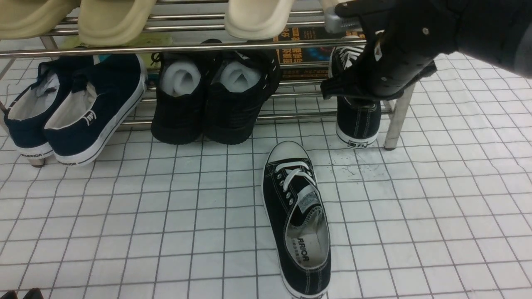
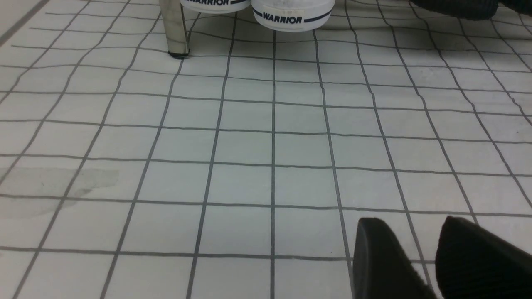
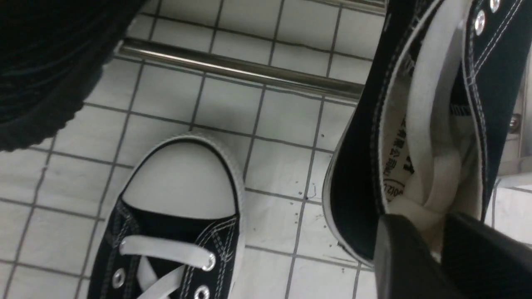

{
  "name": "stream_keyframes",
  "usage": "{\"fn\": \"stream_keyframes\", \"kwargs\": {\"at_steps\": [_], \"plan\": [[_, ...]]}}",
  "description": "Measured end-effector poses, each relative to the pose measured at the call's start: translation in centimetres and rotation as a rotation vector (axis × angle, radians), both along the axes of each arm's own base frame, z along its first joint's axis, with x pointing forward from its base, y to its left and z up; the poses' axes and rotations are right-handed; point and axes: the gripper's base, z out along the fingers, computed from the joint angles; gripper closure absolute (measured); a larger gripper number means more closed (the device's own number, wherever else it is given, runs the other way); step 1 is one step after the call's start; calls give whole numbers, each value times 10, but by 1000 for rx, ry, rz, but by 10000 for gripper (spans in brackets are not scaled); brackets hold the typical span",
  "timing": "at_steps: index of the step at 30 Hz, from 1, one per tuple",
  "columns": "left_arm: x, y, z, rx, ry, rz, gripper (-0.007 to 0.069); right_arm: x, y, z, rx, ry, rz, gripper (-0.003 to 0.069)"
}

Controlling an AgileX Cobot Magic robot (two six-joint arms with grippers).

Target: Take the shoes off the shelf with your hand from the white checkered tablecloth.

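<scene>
Where white gridded cloth (image 1: 208, 232) spreads, the right end effector (image 3: 424, 219) stands part-open, hold unclear.

Polished metal shelf bars (image 1: 232, 42) gleam above smooth, lightly wrinkled cloth (image 1: 199, 232), while matt black canvas sneakers (image 1: 277, 199) show glossy, smooth white rubber toe caps (image 1: 287, 151).

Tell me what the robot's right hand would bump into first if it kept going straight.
Probably the heel end of the canvas sneaker on the rack: the right end effector points at its opening, though depth is unclear.
</scene>
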Motion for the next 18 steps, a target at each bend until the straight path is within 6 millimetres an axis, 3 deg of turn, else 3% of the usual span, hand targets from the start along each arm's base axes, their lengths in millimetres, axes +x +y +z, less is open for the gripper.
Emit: {"fn": "stream_keyframes", "kwargs": {"at_steps": [5,8,14,18], "plan": [[0,0,0,0,0,0,385,12,5,-13,-8,-41,34,207],[0,0,0,0,0,0,385,18,9,-20,5,-71,49,159],[0,0,0,0,0,0,385,30,16,-44,0,-81,69,168],[0,0,0,0,1,0,385,36,17,-57,-21,-74,76,300]]}}
